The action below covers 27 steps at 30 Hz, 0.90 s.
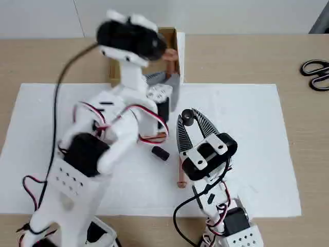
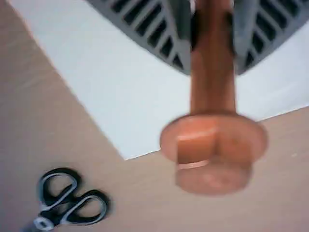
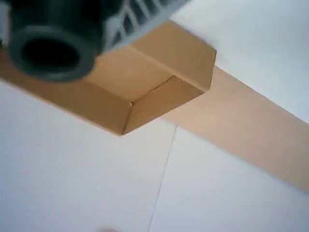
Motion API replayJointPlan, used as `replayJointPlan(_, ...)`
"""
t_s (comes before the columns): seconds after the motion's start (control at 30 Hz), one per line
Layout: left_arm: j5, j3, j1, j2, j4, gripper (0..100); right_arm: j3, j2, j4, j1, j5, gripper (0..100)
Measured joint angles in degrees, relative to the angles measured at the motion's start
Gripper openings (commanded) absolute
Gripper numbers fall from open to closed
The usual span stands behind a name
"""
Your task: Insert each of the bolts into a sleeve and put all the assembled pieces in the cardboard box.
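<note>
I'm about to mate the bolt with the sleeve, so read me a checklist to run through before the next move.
1. Left fingers clamped on the orange bolt: ok.
2. Right fingers holding the black sleeve: ok.
3. Bolt lined up with sleeve: not ok; the bolt is up by the cardboard box, apart from the sleeve.
4. Sleeve bore clear: cannot tell; it looks dark.
5. Loose sleeve and second bolt lying on the white paper for later: ok.
</note>
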Motion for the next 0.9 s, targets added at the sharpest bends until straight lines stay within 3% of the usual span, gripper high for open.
replayJointPlan(0.2,0.0,22.2,2.2,-11.9,-20.2,1,0.0,0.0,0.0,0.0,0.0,0.4)
replayJointPlan(0.37,0.0,32.7,4.2,-21.0,-23.6,1,0.0,0.0,0.0,0.0,0.0,0.4)
replayJointPlan(0.57,-0.1,35.5,5.8,-24.5,-25.6,1,0.0,0.0,0.0,0.0,0.0,0.4)
replayJointPlan(0.8,-9.2,43.3,6.3,-24.7,-41.4,1,0.6,0.0,0.0,0.0,0.1,0.4)
replayJointPlan(0.9,-9.9,45.3,6.2,-24.7,-43.3,1,0.7,0.0,0.0,0.0,0.1,0.4)
